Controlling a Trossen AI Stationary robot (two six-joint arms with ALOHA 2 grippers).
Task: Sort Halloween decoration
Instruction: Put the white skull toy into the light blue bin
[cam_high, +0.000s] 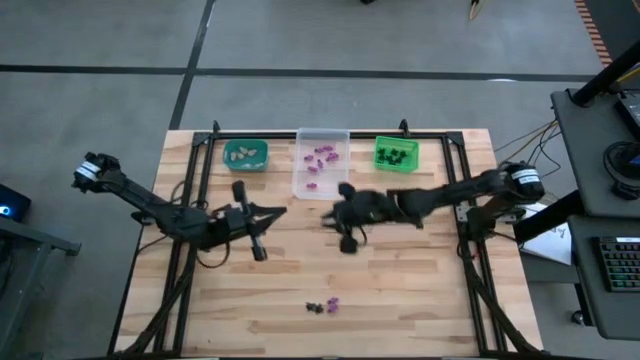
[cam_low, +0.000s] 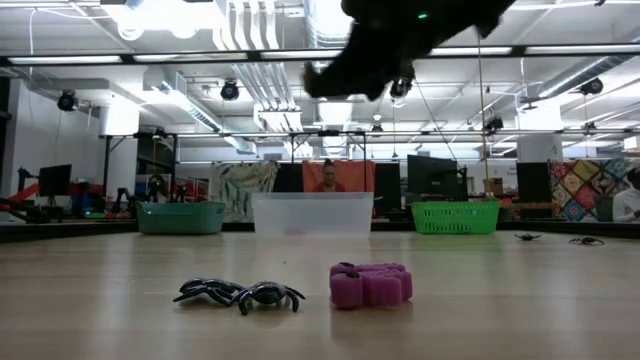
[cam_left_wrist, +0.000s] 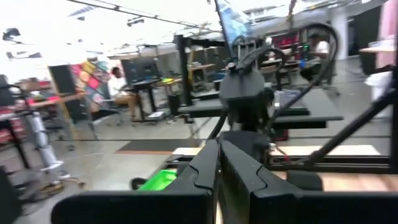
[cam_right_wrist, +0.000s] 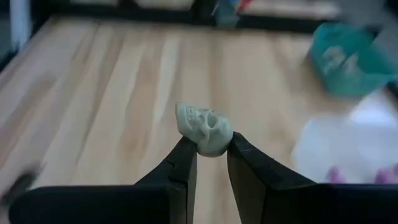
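In the high view the right gripper (cam_high: 330, 213) is a dark mass over the table centre; the item it carries cannot be made out there. In the low view this gripper (cam_low: 325, 80) is cut off by the upper frame edge, and its load is hidden. The right wrist view resolves it: the right gripper (cam_right_wrist: 211, 149) is clenched on a pale beige skull (cam_right_wrist: 204, 129), which sits between the two fingertips and protrudes beyond them, above the wooden table (cam_right_wrist: 112, 81). The teal bin (cam_right_wrist: 351, 56) and clear bin (cam_right_wrist: 348, 143) appear blurred beyond it.

The left gripper (cam_high: 262, 218) moves over the table's left half, fingers pressed together and empty.

Two black spiders (cam_low: 240, 293) and a purple trinket (cam_low: 371, 284) lie close together on the table's near edge (cam_high: 322, 306), well apart from both grippers. The green bin (cam_high: 396, 154) holds black pieces.
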